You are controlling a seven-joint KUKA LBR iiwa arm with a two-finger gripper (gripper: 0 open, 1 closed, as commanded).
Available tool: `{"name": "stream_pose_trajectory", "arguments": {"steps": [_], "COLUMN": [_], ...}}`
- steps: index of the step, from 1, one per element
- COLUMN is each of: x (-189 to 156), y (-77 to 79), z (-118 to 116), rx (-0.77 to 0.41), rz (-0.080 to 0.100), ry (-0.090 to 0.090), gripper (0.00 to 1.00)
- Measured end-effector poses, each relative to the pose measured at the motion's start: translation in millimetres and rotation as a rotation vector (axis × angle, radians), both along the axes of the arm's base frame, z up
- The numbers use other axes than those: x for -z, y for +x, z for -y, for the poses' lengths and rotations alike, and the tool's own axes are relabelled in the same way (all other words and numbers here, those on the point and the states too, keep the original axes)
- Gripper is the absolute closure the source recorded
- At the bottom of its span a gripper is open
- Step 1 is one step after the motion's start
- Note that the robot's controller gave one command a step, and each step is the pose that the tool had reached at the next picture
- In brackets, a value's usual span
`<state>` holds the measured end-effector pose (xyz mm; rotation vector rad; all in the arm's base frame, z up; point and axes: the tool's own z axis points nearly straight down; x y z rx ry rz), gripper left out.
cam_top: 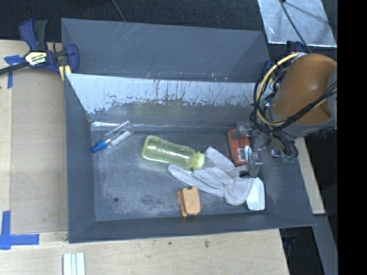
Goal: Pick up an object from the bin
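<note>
Down at the bin's [80, 153] right end, the arm [298, 93] has its jaws low over the edge of a grey glove [215, 176], between a red-brown thing [235, 145] and a white piece [256, 195]. Whether the jaws are wide or closed I cannot tell. The glove looks light, soft and limp, so I'd pinch a raised fold near this end. It would likely drape and could drag the white piece. A yellow bottle [169, 152] touches its far end, and a tan block [189, 201] lies just beside.
</note>
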<state>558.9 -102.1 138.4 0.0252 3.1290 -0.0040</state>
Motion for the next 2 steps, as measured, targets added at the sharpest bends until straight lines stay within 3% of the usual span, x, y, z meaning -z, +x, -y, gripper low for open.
{"name": "stream_pose_trajectory", "arguments": {"steps": [1, 2], "x": [62.2, 64.3], "y": [-7.0, -11.9], "z": [-35.3, -74.0], "rx": [-0.005, -0.031], "rz": [-0.007, 0.002], "ry": [0.002, 0.001], "gripper": [0.00, 1.00]}}
